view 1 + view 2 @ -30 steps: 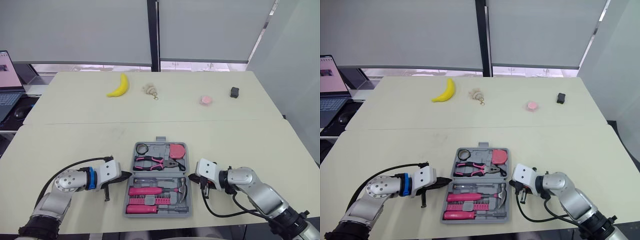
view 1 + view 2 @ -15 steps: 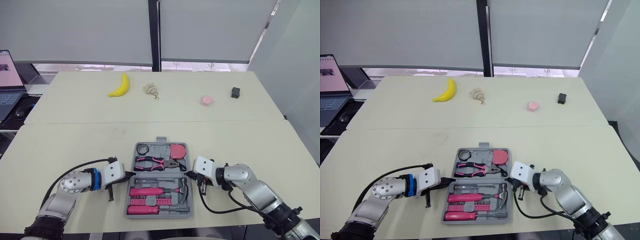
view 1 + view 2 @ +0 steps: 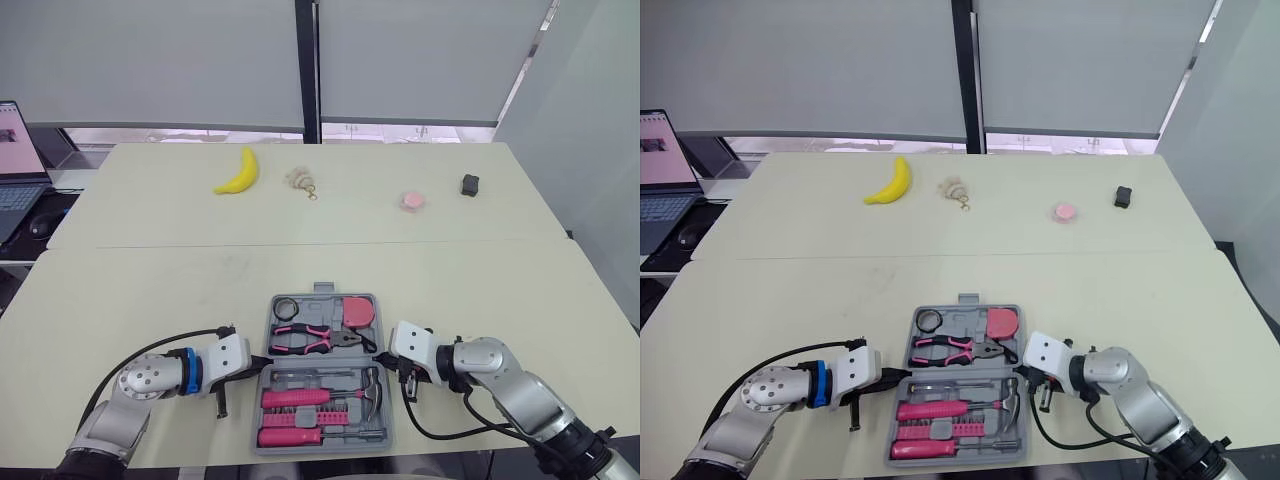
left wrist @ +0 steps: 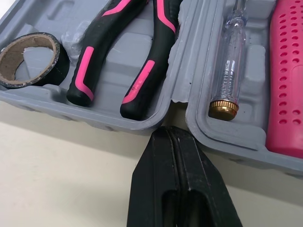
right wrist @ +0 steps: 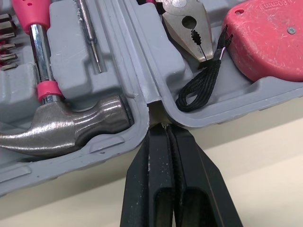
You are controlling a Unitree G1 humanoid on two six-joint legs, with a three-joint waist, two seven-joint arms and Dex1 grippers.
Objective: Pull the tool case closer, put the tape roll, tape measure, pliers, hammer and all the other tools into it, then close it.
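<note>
The tool case (image 3: 322, 375) lay open near the front edge of the desk (image 3: 150, 300), tools seated in both halves, with the left hand (image 4: 174, 142) and right hand (image 5: 169, 137) each pinched fully shut on nothing, tips at the hinge gap on either side. Closing looked next: one half should be raised evenly from both sides to avoid skewing. Behind the case there was ample room, but the near edge left little

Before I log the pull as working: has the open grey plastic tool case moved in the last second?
Yes. The grey tool case has slid toward the robot, farther from the yellow banana, which stayed put.
</note>
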